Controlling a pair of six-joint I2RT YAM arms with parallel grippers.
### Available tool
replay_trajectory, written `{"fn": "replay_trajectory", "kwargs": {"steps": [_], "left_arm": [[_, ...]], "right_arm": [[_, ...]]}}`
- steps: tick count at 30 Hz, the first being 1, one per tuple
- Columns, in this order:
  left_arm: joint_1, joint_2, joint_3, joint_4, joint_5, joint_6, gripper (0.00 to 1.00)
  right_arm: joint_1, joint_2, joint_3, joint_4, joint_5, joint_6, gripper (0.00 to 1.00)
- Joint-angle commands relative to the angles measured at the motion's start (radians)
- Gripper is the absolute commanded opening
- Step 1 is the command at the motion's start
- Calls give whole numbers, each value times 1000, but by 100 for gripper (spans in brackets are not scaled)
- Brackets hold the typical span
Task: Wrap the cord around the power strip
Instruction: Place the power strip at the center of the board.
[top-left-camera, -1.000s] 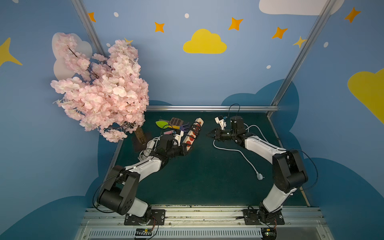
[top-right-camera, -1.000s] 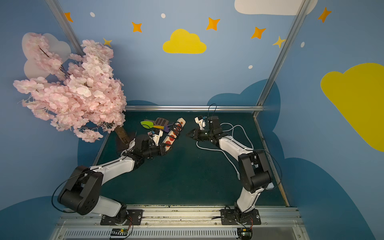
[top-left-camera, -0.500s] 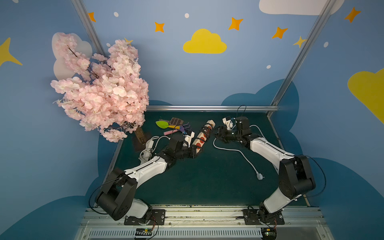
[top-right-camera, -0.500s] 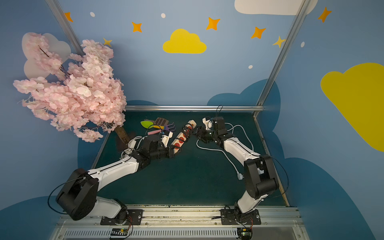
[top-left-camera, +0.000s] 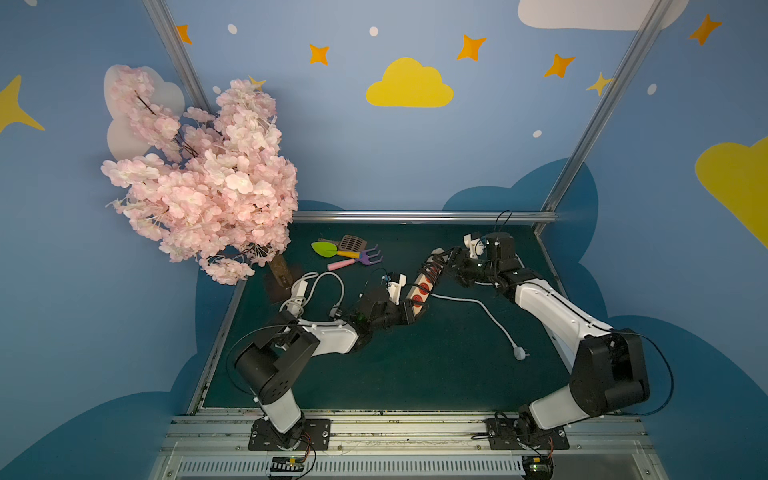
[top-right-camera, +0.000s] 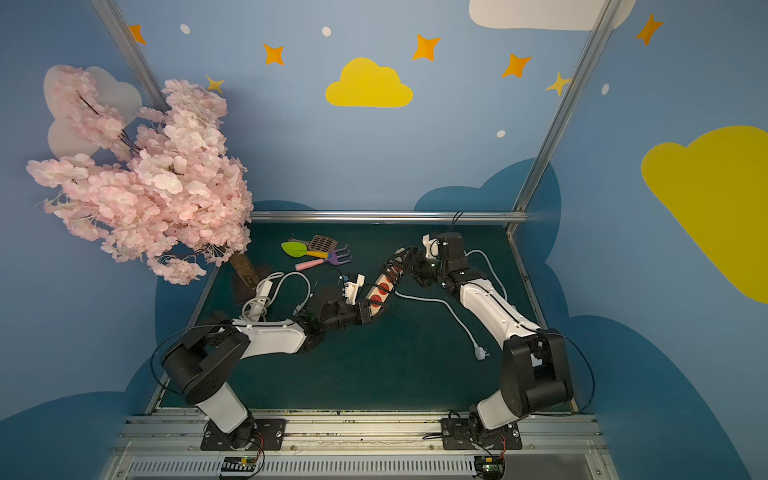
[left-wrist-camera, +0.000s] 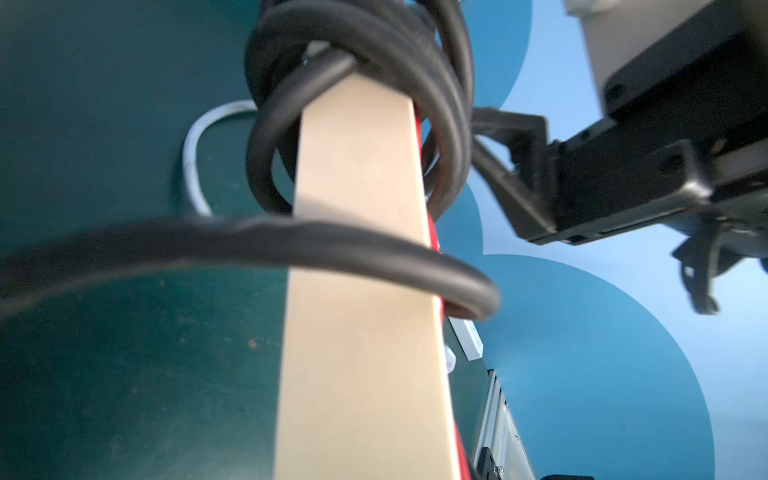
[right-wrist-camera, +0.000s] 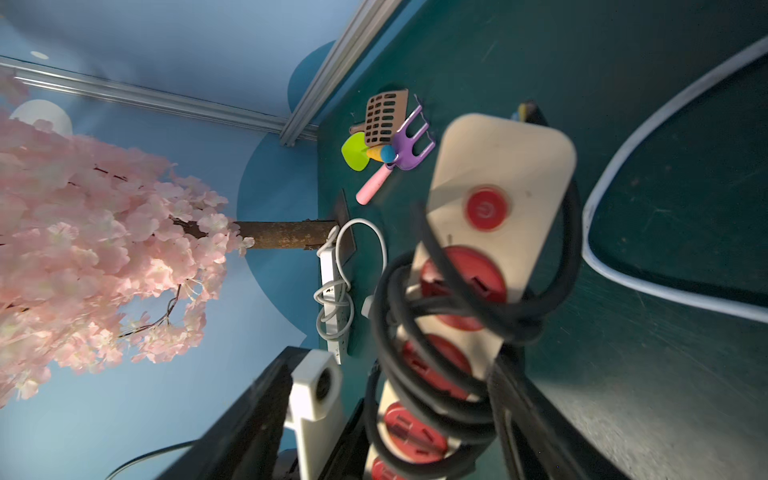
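Dark green mat (top-left-camera: 415, 374) enclosed by blue walls (top-left-camera: 374, 158) painted with yellow clouds and orange stars.

Both top views:
- Blossom tree (top-left-camera: 199, 187), pink, one; taken as landmark.
- Power strip (top-left-camera: 420, 286), beige with red sockets, one. It sits well apart from the tree and is held tilted.
- Cord (top-left-camera: 433, 262), black, wound in several turns round one end of the power strip.
- Left gripper (top-left-camera: 409, 311), clamped tight on the strip's bare end.
- Right gripper (top-left-camera: 451, 261), at the coiled end with its jaws spread wide.
- Toy garden tools, three, between the tree and the power strip: green spade (top-left-camera: 325, 248), brown sieve (top-left-camera: 352, 242), purple rake (top-left-camera: 371, 257).
- White extension bar (top-left-camera: 300, 289), one, with its own white lead, just beside the tree's trunk.
- White cable (top-left-camera: 486, 309), loose, one, ending in a plug (top-left-camera: 519, 353). It lies beyond the power strip from the tree.

Left wrist view:
- Power strip's plain beige underside (left-wrist-camera: 357, 311), unmarked.
- Cord (left-wrist-camera: 374, 54) in bunched turns, plus one looser loop.

Right wrist view:
- Red button (right-wrist-camera: 486, 210), one, bearing a white power symbol, the only mark legible.
- Sockets (right-wrist-camera: 465, 270), four in sight, partly behind the cord (right-wrist-camera: 399, 332).
- Right gripper's fingers (right-wrist-camera: 249, 424) flank the power strip, with a clear gap on the tree side and nothing held.
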Motion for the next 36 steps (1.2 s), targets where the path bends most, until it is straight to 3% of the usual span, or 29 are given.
{"fn": "replay_trajectory", "kwargs": {"steps": [1,10,15,20,25,28,30,34,36], "left_arm": [[12,-31,-22,228,22,-33,2],[161,-196,-173,37,63,90,2],[226,-171,-227,-16,51,134,3],[298,-132,-290,16,30,98,2],[304,-119,-261,-107,27,123,3],[300,-123,-248,-176,28,120,10],[297,-136,-235,-240,26,125,20],[280,-208,-217,-384,10,128,40],[273,-241,-200,-454,27,130,43]], "right_arm": [[25,15,-16,-22,23,12,77],[126,114,25,-4,74,17,77],[145,159,54,-30,83,-1,77],[151,172,65,-61,96,-28,77],[152,190,70,-78,102,-40,77],[154,203,77,-83,116,-37,77],[165,226,102,-95,139,-35,77],[216,326,236,-184,194,-45,78],[246,389,317,-237,228,-45,79]]}}
